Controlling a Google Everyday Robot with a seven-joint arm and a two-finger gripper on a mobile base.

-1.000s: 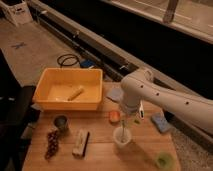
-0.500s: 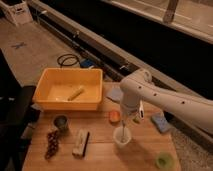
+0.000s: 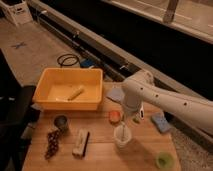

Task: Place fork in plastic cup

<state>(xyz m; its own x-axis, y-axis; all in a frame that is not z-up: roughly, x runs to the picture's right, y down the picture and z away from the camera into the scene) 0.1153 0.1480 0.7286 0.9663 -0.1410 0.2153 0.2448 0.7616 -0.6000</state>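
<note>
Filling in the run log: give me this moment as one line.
gripper: just above white cup | fork: seemingly standing in white cup | plastic cup: lower right, apart from gripper | fork not yet placed

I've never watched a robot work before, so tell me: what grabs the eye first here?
The big white arm comes in from the right, its gripper hanging over the white cup mid-table. Next, the bright yellow tub sits at the back left of the wooden table.
</note>
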